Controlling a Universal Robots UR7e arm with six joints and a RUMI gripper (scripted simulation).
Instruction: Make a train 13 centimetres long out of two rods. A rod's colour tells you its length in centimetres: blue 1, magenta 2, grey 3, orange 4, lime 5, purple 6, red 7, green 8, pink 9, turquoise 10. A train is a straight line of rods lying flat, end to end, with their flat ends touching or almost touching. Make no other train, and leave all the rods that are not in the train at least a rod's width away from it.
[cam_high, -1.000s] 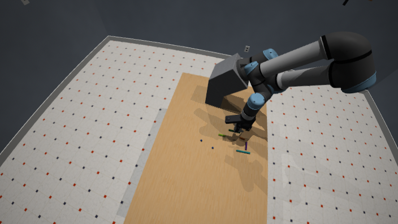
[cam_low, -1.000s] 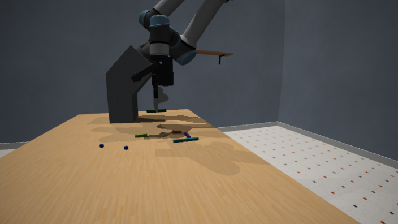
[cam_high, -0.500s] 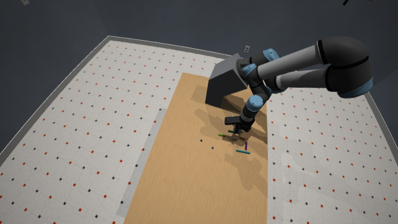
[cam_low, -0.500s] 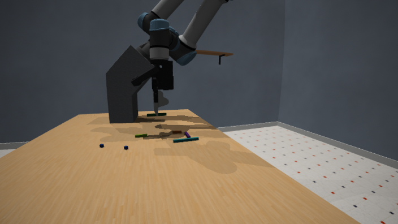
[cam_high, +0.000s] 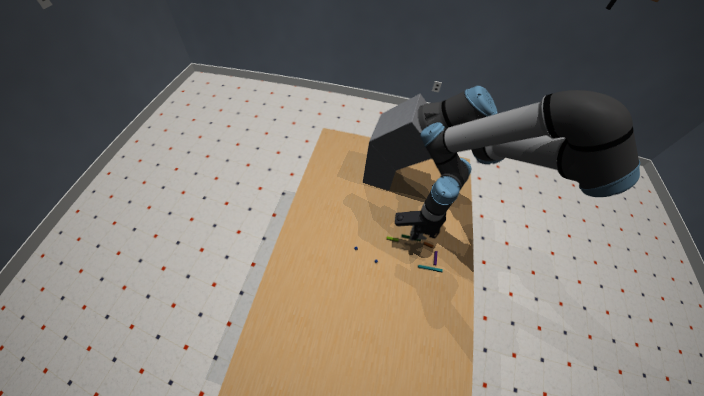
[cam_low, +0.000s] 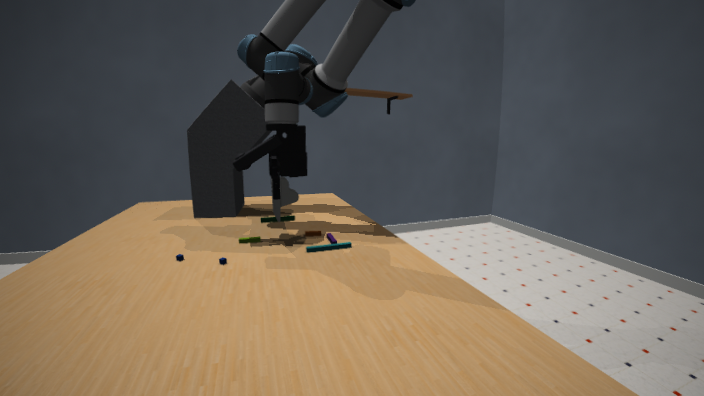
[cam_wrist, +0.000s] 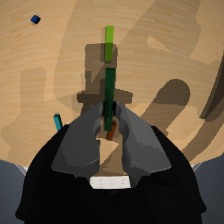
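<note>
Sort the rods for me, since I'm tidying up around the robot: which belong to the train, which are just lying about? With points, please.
For the train:
- green rod (cam_low: 267, 220) (cam_wrist: 109, 85), gripped
- lime rod (cam_high: 392, 239) (cam_low: 249, 240) (cam_wrist: 109, 43), likely partner (8+5)

Lying about:
- turquoise rod (cam_high: 430, 268) (cam_low: 328, 247) (cam_wrist: 58, 121)
- purple rod (cam_high: 435, 258) (cam_low: 331, 238)
- orange rod (cam_high: 428, 245) (cam_low: 313, 233) (cam_wrist: 111, 132)
- two blue cubes (cam_high: 356, 248) (cam_low: 180, 257) (cam_wrist: 35, 19)

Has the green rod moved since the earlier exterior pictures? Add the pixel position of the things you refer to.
Yes, downward: in exterior view, the green rod (cam_high: 405, 236) (cam_low: 267, 219) (cam_wrist: 110, 82) was above the grey pedestal's (cam_high: 374, 167) (cam_low: 201, 200) foot; now it appears slightly below.
</note>
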